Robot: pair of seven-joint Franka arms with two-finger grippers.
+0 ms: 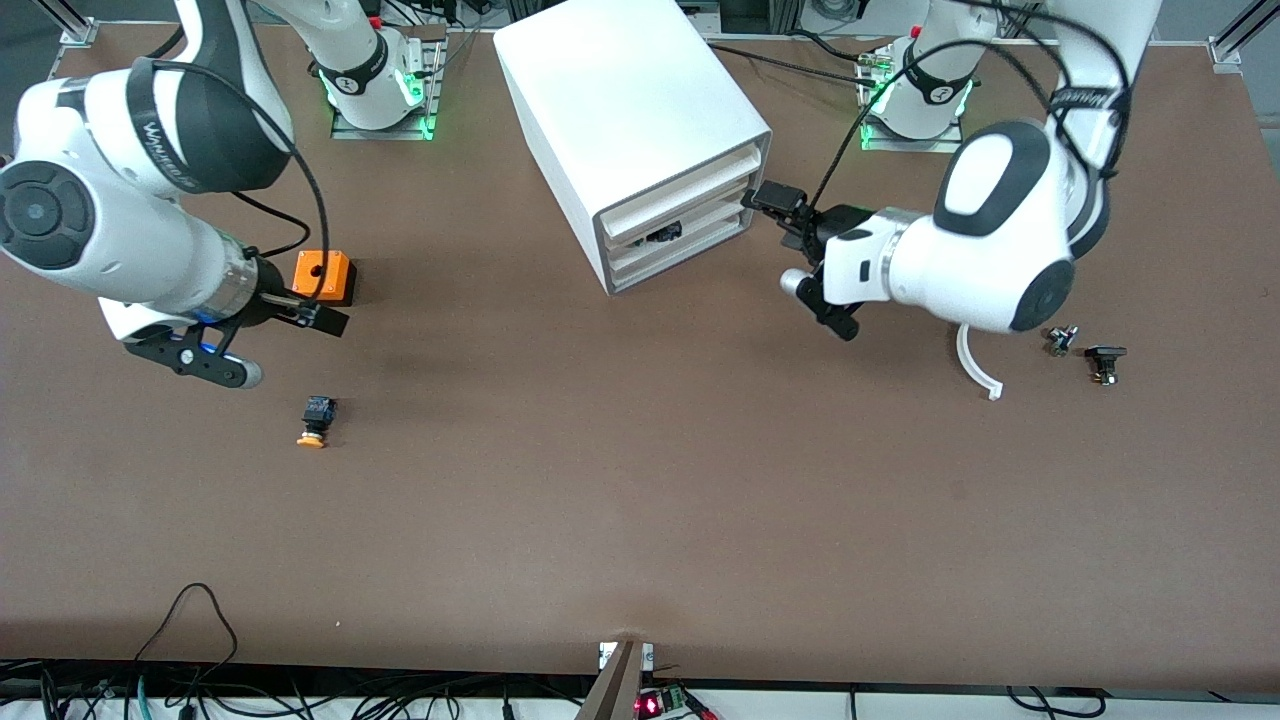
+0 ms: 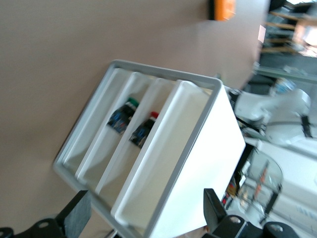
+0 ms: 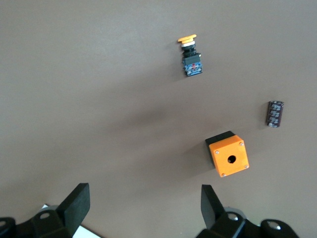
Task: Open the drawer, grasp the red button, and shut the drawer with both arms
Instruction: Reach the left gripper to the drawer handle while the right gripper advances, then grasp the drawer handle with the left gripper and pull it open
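The white drawer cabinet (image 1: pixel 640 120) stands toward the robots' bases, mid-table. The left wrist view looks into its front (image 2: pixel 148 148), where the red-capped button (image 2: pixel 143 130) lies in a drawer beside a green-capped one (image 2: pixel 123 115). In the front view only a dark shape (image 1: pixel 662 235) shows in the middle drawer. My left gripper (image 1: pixel 790 245) (image 2: pixel 146 215) hangs open just in front of the cabinet's front, holding nothing. My right gripper (image 1: pixel 295 350) (image 3: pixel 143 206) is open and empty above the table beside the orange box (image 1: pixel 322 275).
An orange-yellow-capped button (image 1: pixel 317 420) (image 3: pixel 190 57) lies nearer the front camera than the orange box (image 3: pixel 228 156). A small dark part (image 3: pixel 275 114) lies near that box. A white curved piece (image 1: pixel 975 365) and two small parts (image 1: pixel 1060 340) (image 1: pixel 1105 362) lie at the left arm's end.
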